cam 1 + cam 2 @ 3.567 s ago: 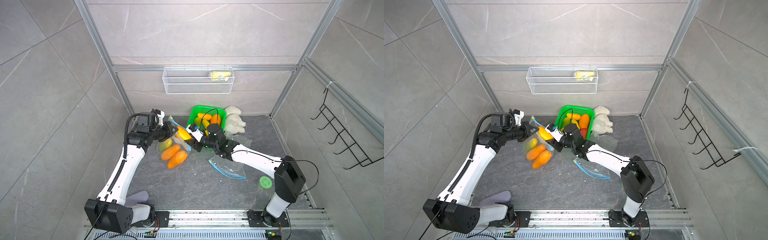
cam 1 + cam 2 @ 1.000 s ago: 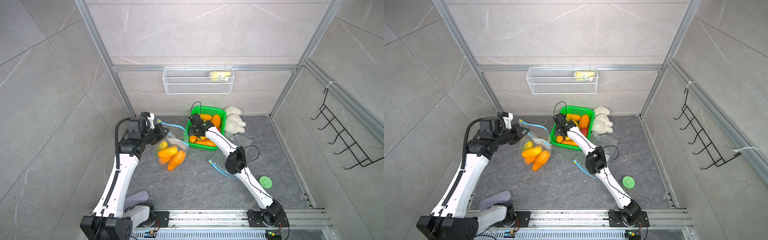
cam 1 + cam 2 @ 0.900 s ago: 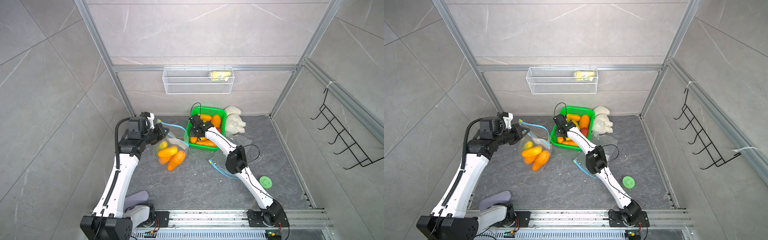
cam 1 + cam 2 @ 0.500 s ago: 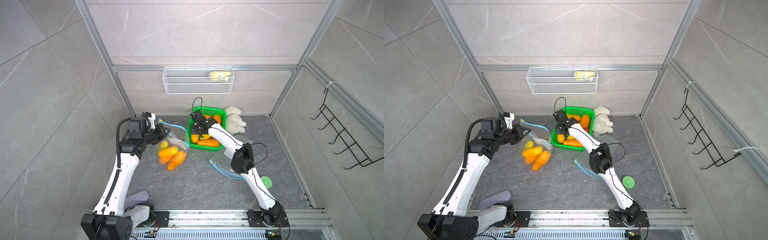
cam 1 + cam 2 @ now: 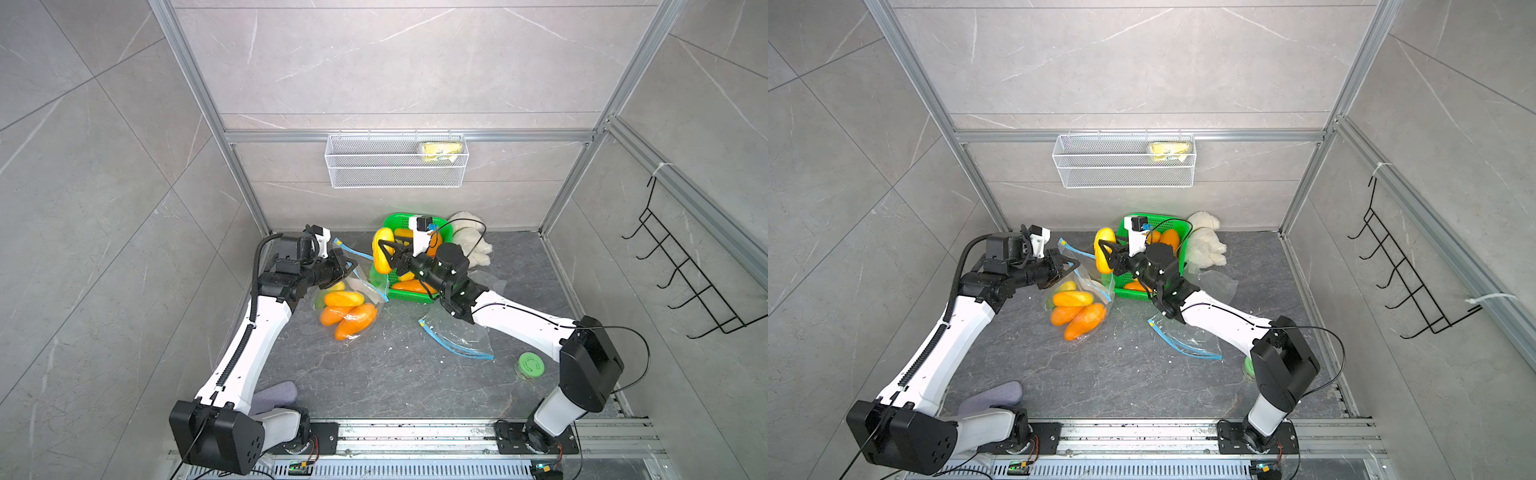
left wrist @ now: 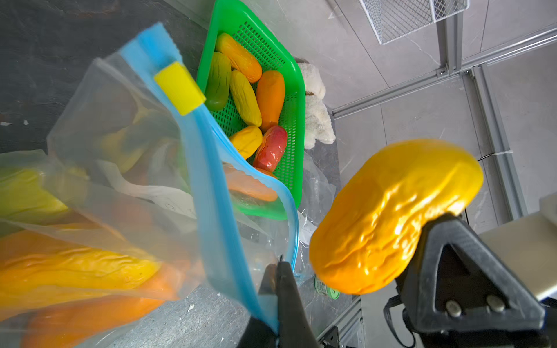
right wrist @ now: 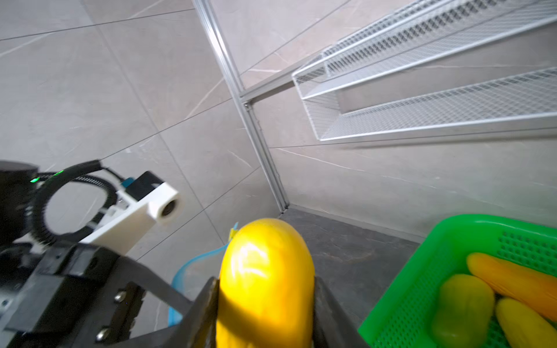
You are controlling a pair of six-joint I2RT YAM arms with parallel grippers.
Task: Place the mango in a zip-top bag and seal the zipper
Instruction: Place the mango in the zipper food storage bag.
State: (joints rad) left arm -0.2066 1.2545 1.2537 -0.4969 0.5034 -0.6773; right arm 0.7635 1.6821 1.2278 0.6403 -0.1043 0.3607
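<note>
Left wrist view: left claw (image 6: 275, 271) is clenched on one lip of the zip-top bag (image 6: 120, 144), pinching only one side of the blue zipper track (image 6: 211, 186) and holding it raised. Likely purpose: the mouth gapes toward the incoming fruit while the bag's belly rests on the surface (image 5: 374, 374). Yellow slider (image 6: 179, 87) sits at the end of the track away from the pinch, clear of the opening, so the zipper is not yet run. Bag already carries several bagged fruits (image 5: 349, 320), orange, yellow and green. Right claw (image 7: 265, 301) is grasping the yellow mango (image 6: 391, 217) across its girth near one end. Most of its length juts past the fingers, probably so the free end can lead into the bag. In both top views the mango hangs in the air over the side of the green basket (image 5: 390, 217) that faces the bag. It is just beside the raised lip and not inside. Basket holds more fruit, packed touching. A spare bag (image 5: 457, 336) lies flat on the surface near the right arm, untouched. Judgement: transfer under way, sealing not begun. Risk: with a single pinch the slack lip could fold across the opening and block the mango's nose.
</note>
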